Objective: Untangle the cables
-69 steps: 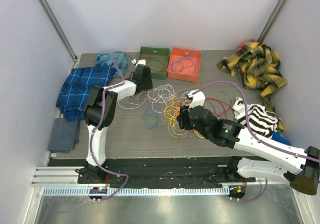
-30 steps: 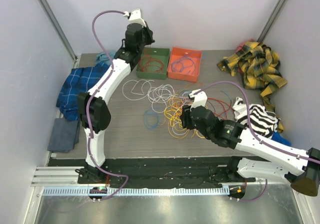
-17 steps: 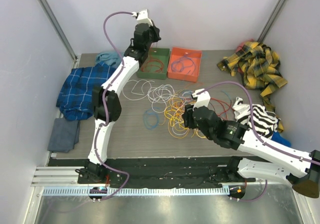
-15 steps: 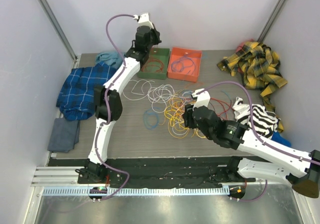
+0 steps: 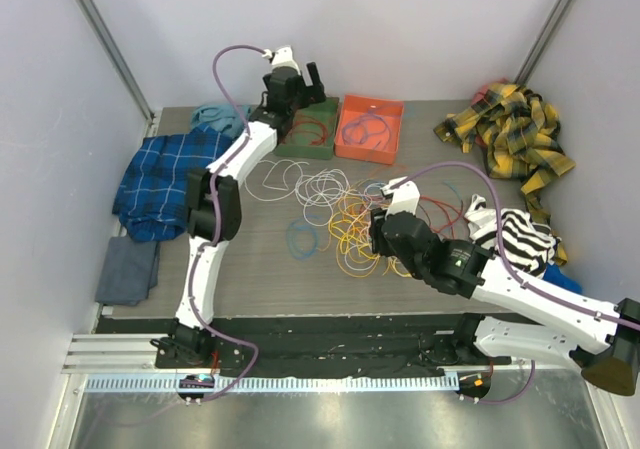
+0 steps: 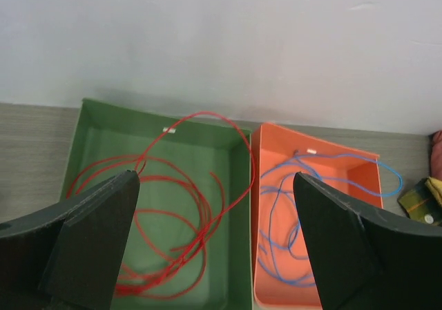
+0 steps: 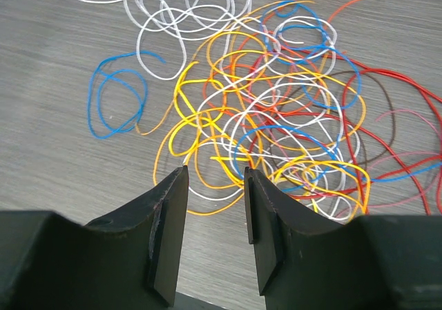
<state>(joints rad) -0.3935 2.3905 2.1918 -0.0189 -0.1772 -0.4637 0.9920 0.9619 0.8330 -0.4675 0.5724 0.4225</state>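
Observation:
The cables (image 5: pixel 350 214) lie as a tangle of yellow, orange, red, white and blue loops mid-table, seen closer in the right wrist view (image 7: pixel 276 117). Loose white cables (image 5: pixel 290 179) and a blue loop (image 5: pixel 300 237) lie to its left. My right gripper (image 7: pixel 215 170) hovers at the tangle's near edge (image 5: pixel 378 231), open, with nothing between its fingers. My left gripper (image 5: pixel 305 79) hangs wide open and empty above the trays (image 6: pixel 214 177). A red cable (image 6: pixel 173 213) lies in the green tray (image 6: pixel 238 206). A blue cable (image 6: pixel 290 206) lies in the orange tray (image 6: pixel 276 134).
A blue plaid cloth (image 5: pixel 165 174) and a grey cloth (image 5: pixel 125 269) lie at the left edge, with a teal cloth (image 5: pixel 220 117) behind them. A yellow plaid cloth (image 5: pixel 510 139) and a striped cloth (image 5: pixel 515 234) lie at the right. Walls close in on three sides.
My left arm rose from the white cables and swung over the green tray, then its gripper went from shut to wide open. The right arm has barely moved.

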